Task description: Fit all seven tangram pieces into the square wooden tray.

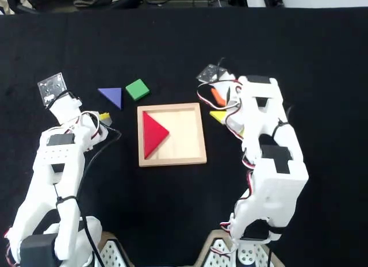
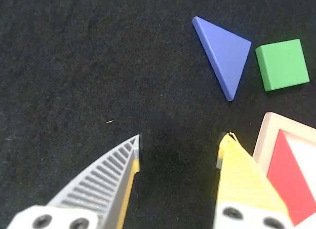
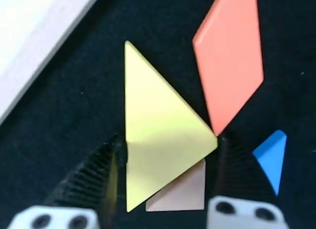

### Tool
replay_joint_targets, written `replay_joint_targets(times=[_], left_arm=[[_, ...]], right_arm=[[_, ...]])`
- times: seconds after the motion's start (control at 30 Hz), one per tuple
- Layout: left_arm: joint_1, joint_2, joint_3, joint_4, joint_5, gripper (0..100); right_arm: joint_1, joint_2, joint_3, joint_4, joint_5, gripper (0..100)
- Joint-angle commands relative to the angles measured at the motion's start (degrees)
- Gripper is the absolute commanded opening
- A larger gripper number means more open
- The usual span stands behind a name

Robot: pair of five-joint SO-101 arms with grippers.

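High view: the left arm bends in at frame left and the right arm at frame right. The wooden tray (image 1: 172, 161) sits centre, holding a red triangle (image 1: 152, 133).

Left wrist view: the left gripper (image 2: 180, 140) is spread wide and empty.

Right wrist view: the right gripper (image 3: 169, 140) is spread, straddling the flat yellow triangle (image 3: 153, 110).

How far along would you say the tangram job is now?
Done: red triangle in the tray. In hand: right gripper open astride the yellow triangle. Remaining: that, orange parallelogram, pink triangle, small blue triangle, larger blue triangle, green square.
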Motion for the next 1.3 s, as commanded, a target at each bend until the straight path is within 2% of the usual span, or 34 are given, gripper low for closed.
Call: replay_joint_targets(times=[0.0, 0.1, 0.23, 0.43, 0.57, 0.63, 0.83, 1.0, 1.17, 1.27], left_arm=[[-0.2, -0.3, -0.5, -0.9, 0.2, 26], [-0.2, -0.3, -0.4, -0.9, 0.2, 26], [-0.2, -0.3, -0.4, -0.9, 0.2, 26], [-0.2, -0.3, -0.4, -0.9, 0.2, 26], [-0.2, -0.3, -0.3, -0.9, 0.2, 26], [-0.2, -0.3, -0.3, -0.9, 0.2, 26], [-0.2, -0.3, -0.3, -0.9, 0.2, 26], [-0.2, -0.3, -0.3, -0.9, 0.2, 26], [-0.2, -0.3, -0.4, -1.0, 0.2, 26], [-0.2, -0.3, -0.4, -1.0, 0.2, 26]], right_arm=[[0.8, -0.4, -2.2, 0.9, 0.7, 18.1], [0.7, -0.3, -2.2, 1.0, 1.1, 18.1], [0.8, -0.1, -2.3, 4.5, 6.4, 18.1], [1.1, -0.1, -2.3, 5.0, 6.9, 18.6], [1.2, -0.1, -2.3, 5.2, 7.0, 27.3], [1.2, -0.1, -2.3, 5.2, 7.2, 28.4], [1.2, -0.1, -2.2, 5.9, 9.8, 22.1], [1.2, 0.0, -1.7, 6.6, 9.9, 21.0], [0.7, -0.6, -1.7, 7.0, 9.9, 9.0], [0.6, -2.9, -1.7, 7.0, 9.8, 8.3]])
